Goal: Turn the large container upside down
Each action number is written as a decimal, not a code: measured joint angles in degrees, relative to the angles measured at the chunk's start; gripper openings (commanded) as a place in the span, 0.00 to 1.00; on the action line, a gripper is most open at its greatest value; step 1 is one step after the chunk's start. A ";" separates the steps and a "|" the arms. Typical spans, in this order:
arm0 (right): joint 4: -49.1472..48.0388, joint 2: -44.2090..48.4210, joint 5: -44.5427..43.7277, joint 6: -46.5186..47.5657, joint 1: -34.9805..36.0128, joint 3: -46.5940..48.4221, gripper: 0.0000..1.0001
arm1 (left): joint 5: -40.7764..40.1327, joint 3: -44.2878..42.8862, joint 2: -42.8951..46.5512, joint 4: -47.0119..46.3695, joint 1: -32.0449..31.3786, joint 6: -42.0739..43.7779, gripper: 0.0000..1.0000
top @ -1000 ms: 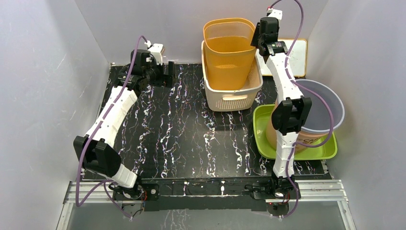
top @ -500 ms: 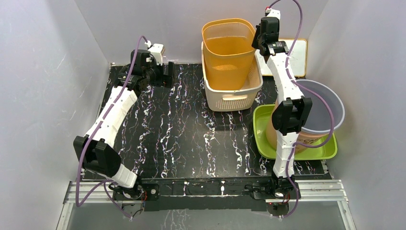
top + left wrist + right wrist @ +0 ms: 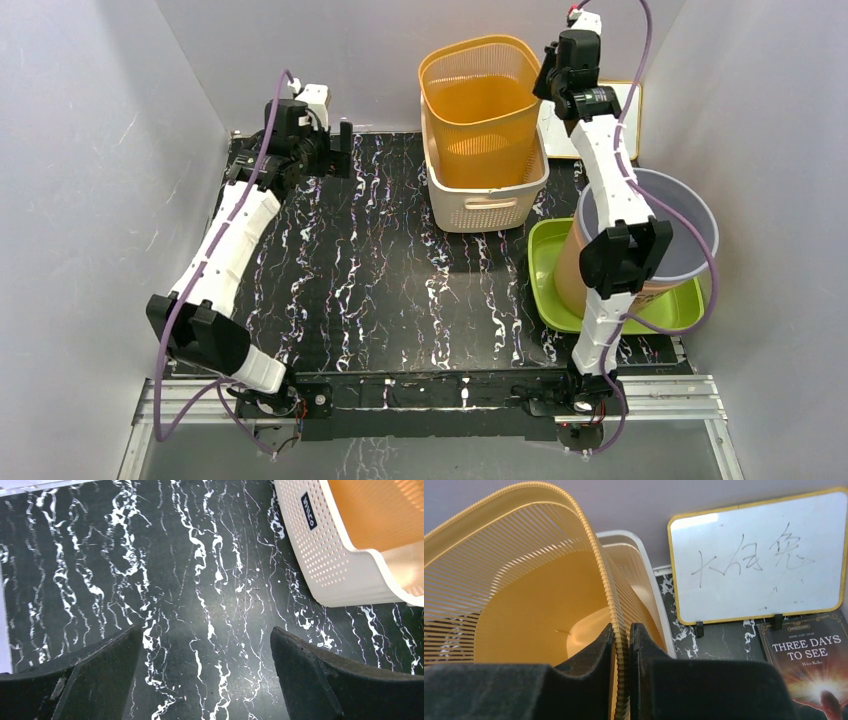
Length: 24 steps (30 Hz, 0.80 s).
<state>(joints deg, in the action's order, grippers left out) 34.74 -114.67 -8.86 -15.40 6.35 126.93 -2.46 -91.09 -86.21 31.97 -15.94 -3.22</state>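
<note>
You can read "THREE DAYS TO SEE" on the book (image 3: 809,652) lying right of the cream perforated basket (image 3: 487,207); the whiteboard (image 3: 756,555) beside the book bears handwritten characters; the cream basket's dark label (image 3: 308,511) bears white letters. Your right gripper (image 3: 622,630), arm extended forward, pinches the rim of the orange slatted basket (image 3: 478,95), which sits mouth-up inside the cream basket; your left gripper (image 3: 204,637) hovers left of it, spread wide, holding nothing.
</note>
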 measured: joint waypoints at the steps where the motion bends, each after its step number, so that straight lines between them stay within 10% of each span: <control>1: 0.07 1.25 0.44 0.00 0.00 -0.04 0.00 | -0.98 -0.70 0.46 0.48 0.00 -0.13 0.98; 24: -11.80 17.88 19.76 -11.34 4.28 -4.22 0.00 | -23.67 -20.76 10.78 7.13 1.49 -4.66 0.98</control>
<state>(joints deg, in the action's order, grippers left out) 22.94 -96.79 10.90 -26.74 10.63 122.72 -26.13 -111.85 -75.44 39.09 -14.46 -7.88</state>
